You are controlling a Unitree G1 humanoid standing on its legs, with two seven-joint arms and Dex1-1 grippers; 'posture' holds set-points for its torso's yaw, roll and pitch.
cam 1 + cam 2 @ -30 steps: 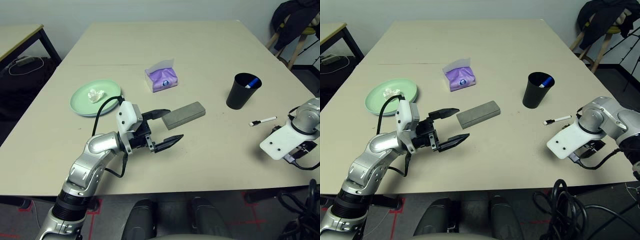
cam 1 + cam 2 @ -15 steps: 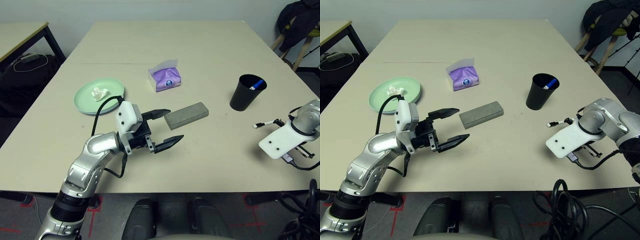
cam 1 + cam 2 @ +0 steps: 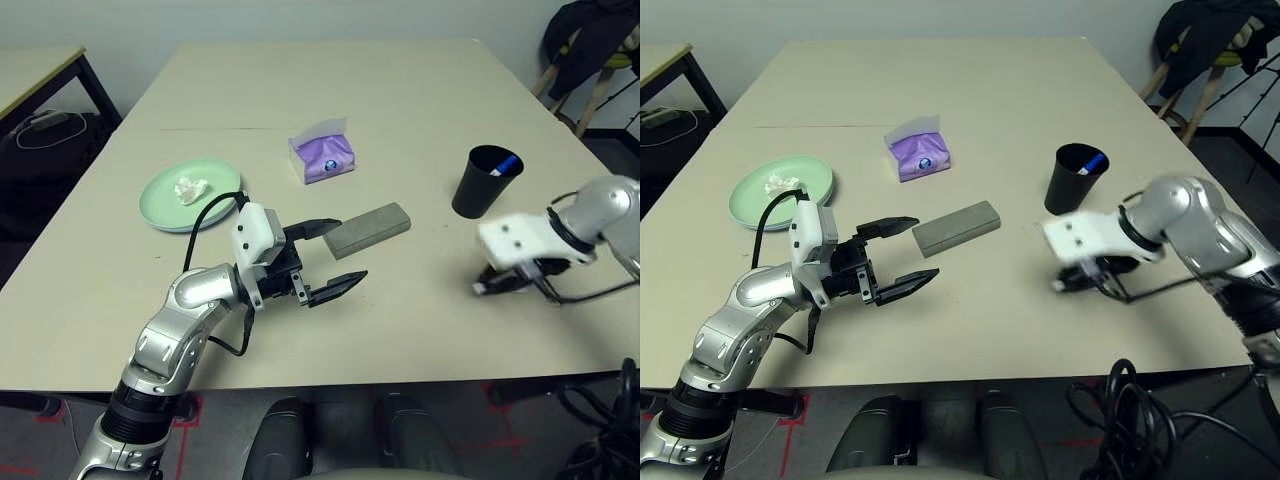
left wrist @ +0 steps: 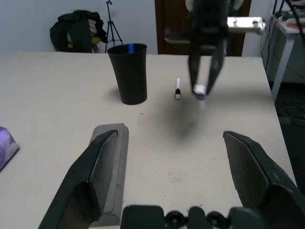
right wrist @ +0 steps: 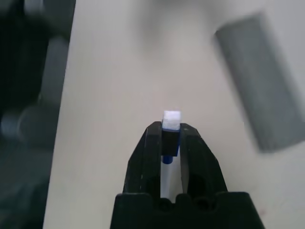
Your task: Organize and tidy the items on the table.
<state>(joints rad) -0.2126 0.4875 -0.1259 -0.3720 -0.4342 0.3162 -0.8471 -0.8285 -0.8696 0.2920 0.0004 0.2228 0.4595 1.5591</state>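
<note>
My left gripper [image 3: 350, 247] hovers open over the table [image 3: 400, 90], its fingers spread beside the near end of the grey glasses case [image 3: 370, 230]. The black cup [image 3: 485, 182] stands at the right with a blue-tipped pen in it. My right gripper [image 5: 170, 129] is shut on a slim white marker [image 5: 171, 116] with a blue band, low over the table just in front of the cup [image 4: 127, 71]. Another white marker [image 4: 177, 89] with a black end lies on the table beside it. A mint green plate [image 3: 160, 205] holds the crumpled white tissue [image 3: 190, 188]. The purple tissue pack [image 3: 322, 155] sits behind the case.
A smaller table [image 3: 35, 75] stands at the back left, with cables on the floor below it. A chair draped with dark clothing [image 3: 595, 40] is at the back right. The right forearm [image 3: 590, 215] reaches in over the table's right edge.
My right arm has swung left from the table's right edge to the spot in front of the cup, and its gripper has closed. The left arm has stayed put.
</note>
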